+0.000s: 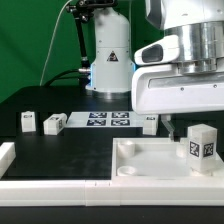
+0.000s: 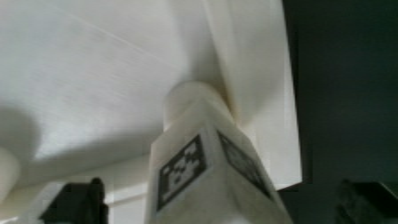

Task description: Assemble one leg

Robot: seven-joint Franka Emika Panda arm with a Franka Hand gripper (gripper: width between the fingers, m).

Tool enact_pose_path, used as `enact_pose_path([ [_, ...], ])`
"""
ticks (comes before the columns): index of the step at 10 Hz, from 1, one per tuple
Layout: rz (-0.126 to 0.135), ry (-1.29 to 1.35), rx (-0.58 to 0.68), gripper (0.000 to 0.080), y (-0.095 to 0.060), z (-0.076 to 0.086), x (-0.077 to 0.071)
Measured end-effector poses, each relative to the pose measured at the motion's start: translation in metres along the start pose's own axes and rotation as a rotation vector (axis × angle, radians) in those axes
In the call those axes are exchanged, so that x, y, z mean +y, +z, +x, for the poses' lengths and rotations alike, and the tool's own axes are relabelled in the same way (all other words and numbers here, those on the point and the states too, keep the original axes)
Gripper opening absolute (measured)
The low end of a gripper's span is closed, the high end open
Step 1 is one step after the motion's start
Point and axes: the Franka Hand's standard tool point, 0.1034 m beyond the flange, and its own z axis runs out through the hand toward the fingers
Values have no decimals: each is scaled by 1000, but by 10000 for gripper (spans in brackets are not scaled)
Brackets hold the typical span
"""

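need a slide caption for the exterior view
Panda arm poised over a tagged white leg standing upright on the tray-like tabletop piece, loose legs and marker board behind.

Black table (image 1: 60,150), marker board (image 1: 108,119), white tray-like piece (image 1: 150,166), loose legs (image 1: 54,123)

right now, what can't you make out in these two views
- end effector: fingers mostly cut off by the wrist view's edge.
- leg: whether its foot sits in the tray-like piece's socket; wrist view blurred.
- tray-like piece: right side cut off by the exterior view's edge.
- small blocks by the marker board: tags too small, exterior view.
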Motion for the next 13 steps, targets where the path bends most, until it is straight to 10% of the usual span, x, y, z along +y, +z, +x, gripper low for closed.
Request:
enact_pose_path([
  [4, -30, -395, 1, 649, 3, -1, 0],
  [8, -31, -478, 1, 291, 3, -1, 1],
  [13, -11, -99, 12, 291, 4, 0, 3],
])
